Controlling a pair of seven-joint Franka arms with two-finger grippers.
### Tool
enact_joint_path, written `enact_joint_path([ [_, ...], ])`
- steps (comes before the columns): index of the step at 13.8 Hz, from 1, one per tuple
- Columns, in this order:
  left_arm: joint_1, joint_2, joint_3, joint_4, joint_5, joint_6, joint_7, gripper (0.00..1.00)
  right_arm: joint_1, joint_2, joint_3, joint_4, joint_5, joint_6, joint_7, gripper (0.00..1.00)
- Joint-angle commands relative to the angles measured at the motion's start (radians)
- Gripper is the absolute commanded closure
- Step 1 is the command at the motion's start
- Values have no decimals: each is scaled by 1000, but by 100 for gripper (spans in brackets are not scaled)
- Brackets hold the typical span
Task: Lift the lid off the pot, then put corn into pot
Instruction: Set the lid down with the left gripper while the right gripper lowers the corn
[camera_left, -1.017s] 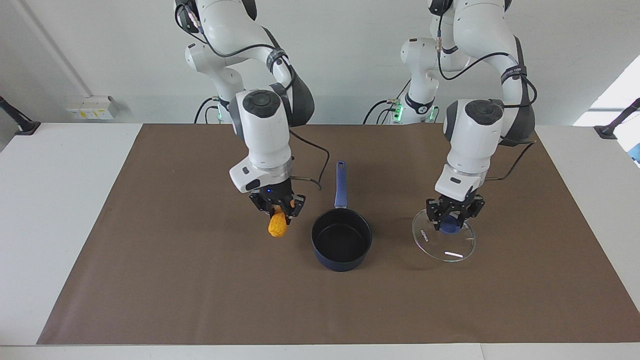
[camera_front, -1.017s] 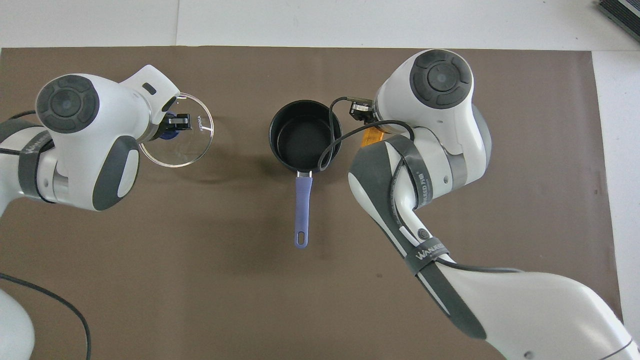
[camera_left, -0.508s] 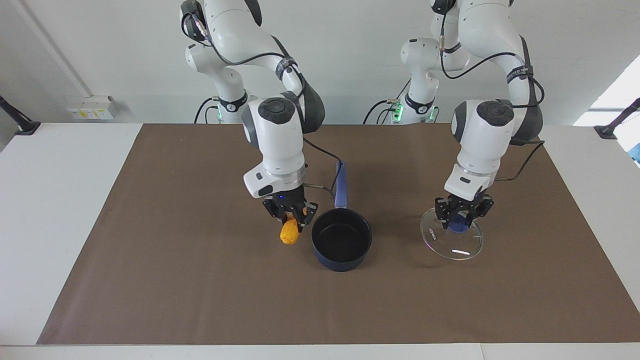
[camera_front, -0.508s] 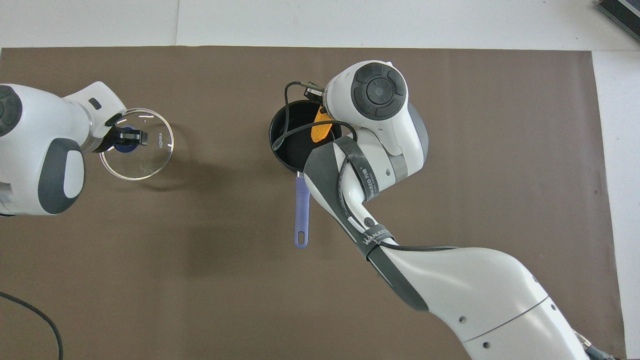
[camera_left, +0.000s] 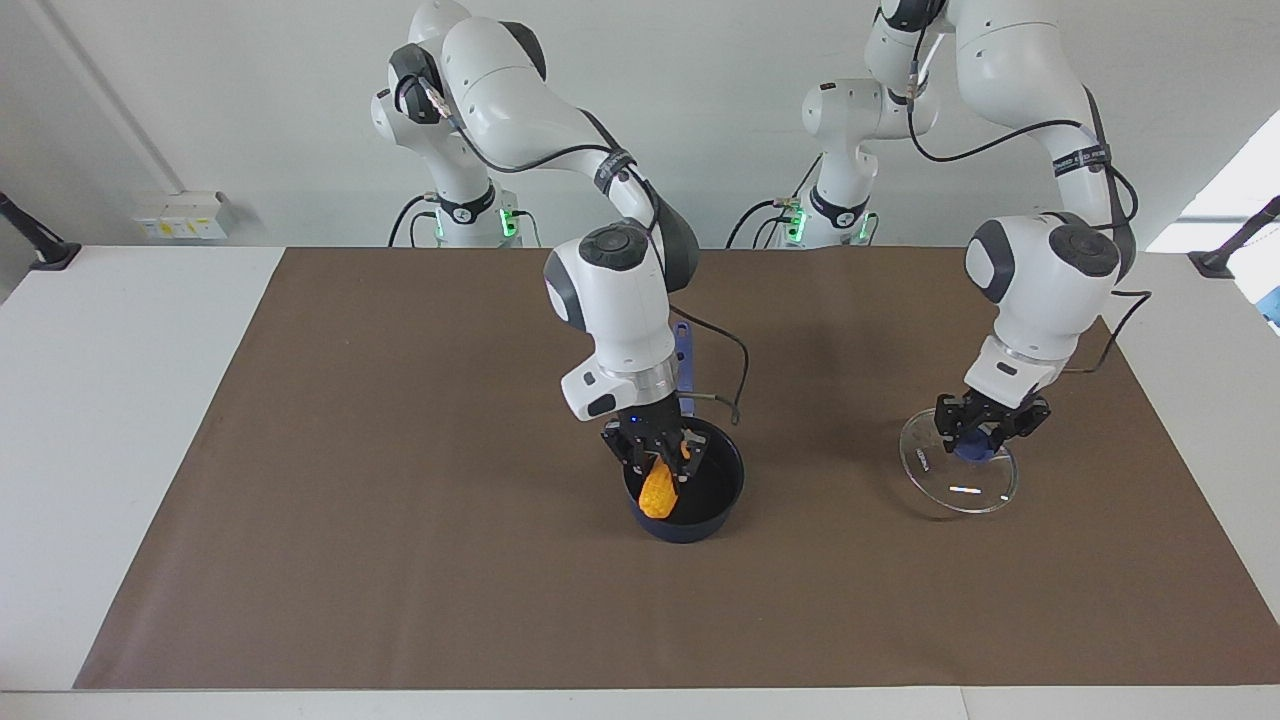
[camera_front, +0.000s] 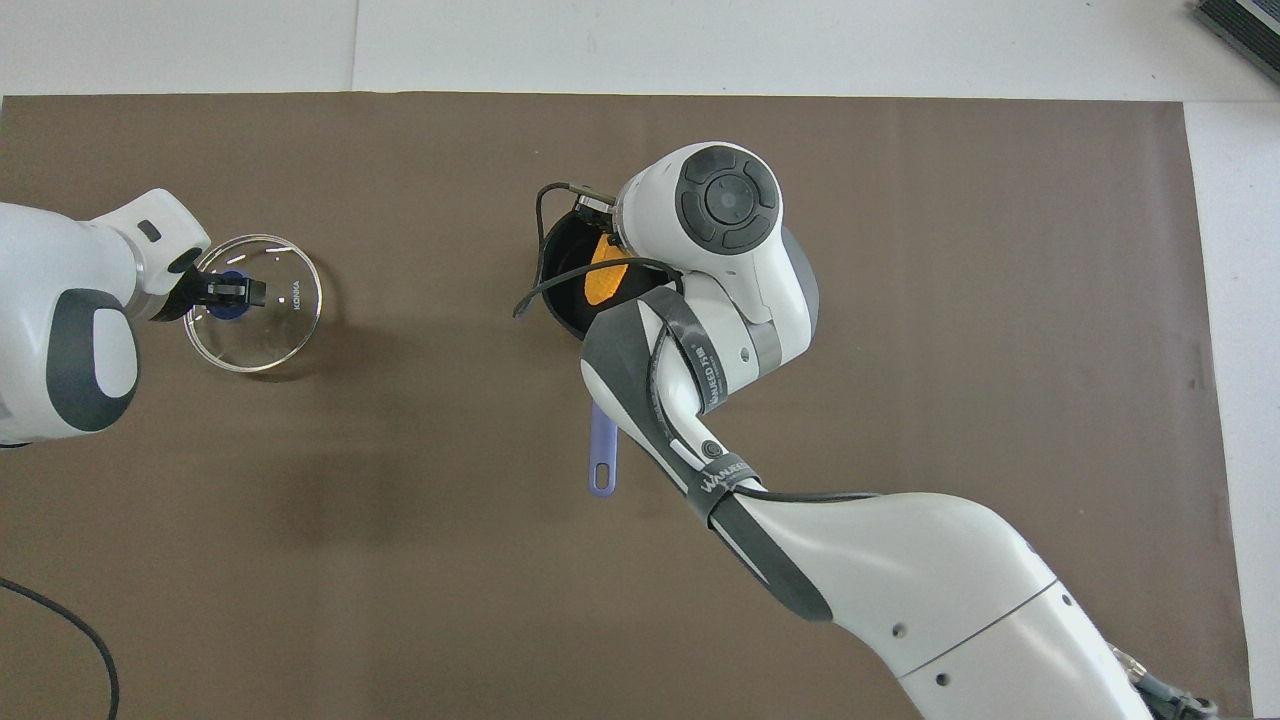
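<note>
Corn (camera_left: 657, 489) over pot (camera_left: 722, 505)

The pot's (camera_left: 684, 495) mouth is taken up by the right gripper (camera_left: 657, 462) and the corn (camera_left: 656, 490) it grips. At the pot's 3 o'clock in the facing view, bare brown mat (camera_left: 830, 560) lies open up to the lid (camera_left: 958, 472), where the left gripper (camera_left: 985, 430) clamps the knob. From 6 to 9 o'clock the mat is open.

White table (camera_left: 120, 420) under brown mat (camera_left: 400, 560), pale wall (camera_left: 200, 100), bright window (camera_left: 1235, 195).
</note>
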Motion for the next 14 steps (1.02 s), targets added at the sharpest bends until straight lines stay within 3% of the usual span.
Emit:
enact_joint_path([
  [1,14,-9,-8,-19,-23,14,27,100,-4,7,16,-14,15,17,-20,100],
  [10,-3,-20,-7,-68,-21,11,14,100,2,-2,18,-67,21,26,-76,100],
  [11,-2,-20,-7,-68,-21,11,12,77,2,-2,18,-67,19,27,-76,99],
  [12,-2,-20,-7,-68,-21,9,12,56,2,-2,18,-66,18,27,-76,84],
  [13,-3,-20,-7,-68,-21,9,12,43,-1,-2,18,-61,22,26,-76,28],
  [14,-2,-20,-7,-65,-21,9,12,31,-7,-2,31,-58,24,24,-72,0],
])
